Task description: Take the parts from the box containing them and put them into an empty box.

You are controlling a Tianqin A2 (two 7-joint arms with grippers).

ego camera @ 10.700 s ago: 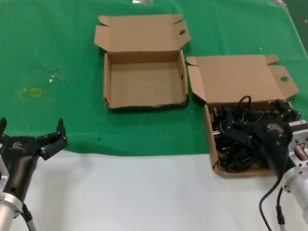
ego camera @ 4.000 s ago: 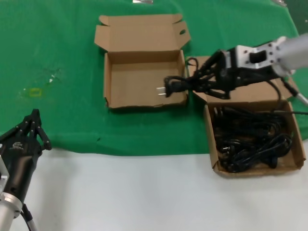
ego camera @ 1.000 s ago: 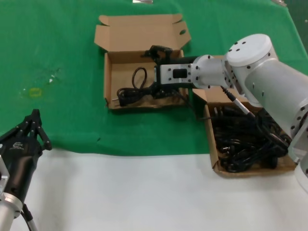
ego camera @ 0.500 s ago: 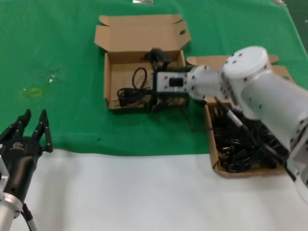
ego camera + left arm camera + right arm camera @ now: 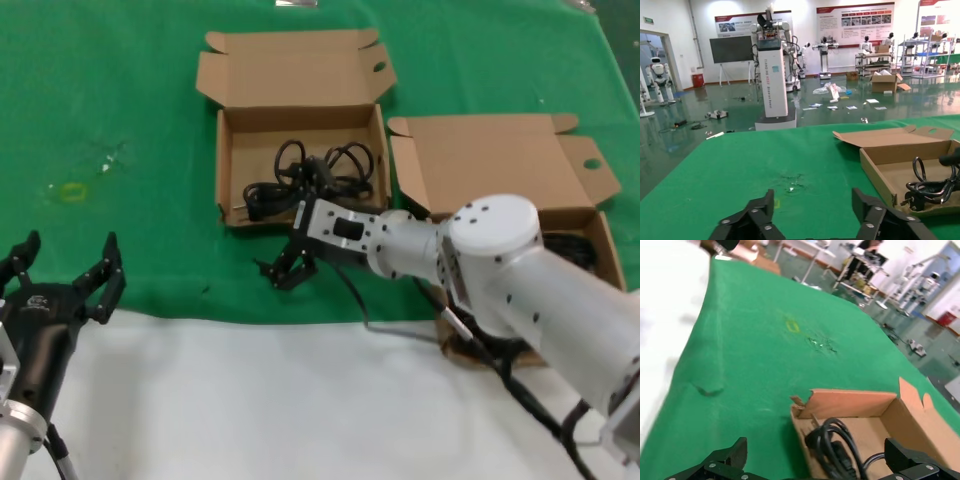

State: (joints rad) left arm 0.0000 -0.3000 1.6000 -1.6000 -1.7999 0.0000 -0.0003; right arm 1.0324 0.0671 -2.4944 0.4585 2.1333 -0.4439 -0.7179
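Reaching across the green tabletop, the right arm stretches from the robot's right side toward the middle. Its right gripper hangs just in front of the near wall of the box on the left, fingers spread apart and holding nothing. The right wrist view confirms this: two dark fingers stand wide apart with the box and its coiled cord between and just beyond them, and green cloth lies off to the left.

That left box is the receiving one. One coiled cord already lies inside it, black loops toward the back and a plug end toward the near left corner.

The source box sits to the right, nearer the robot, its lid folded back. The right arm covers most of it in the head view, so only a small dark patch of the remaining cords shows.

The relation that matters: the remaining cords lie back to the right of the open gripper, beneath the arm's own forearm. So the arm would probably have to draw back and swing right before it can reach down for another coil.

The left gripper waits at the near left edge, well apart from both boxes, fingers also spread and empty. The right arm is much the nearer to the source box.
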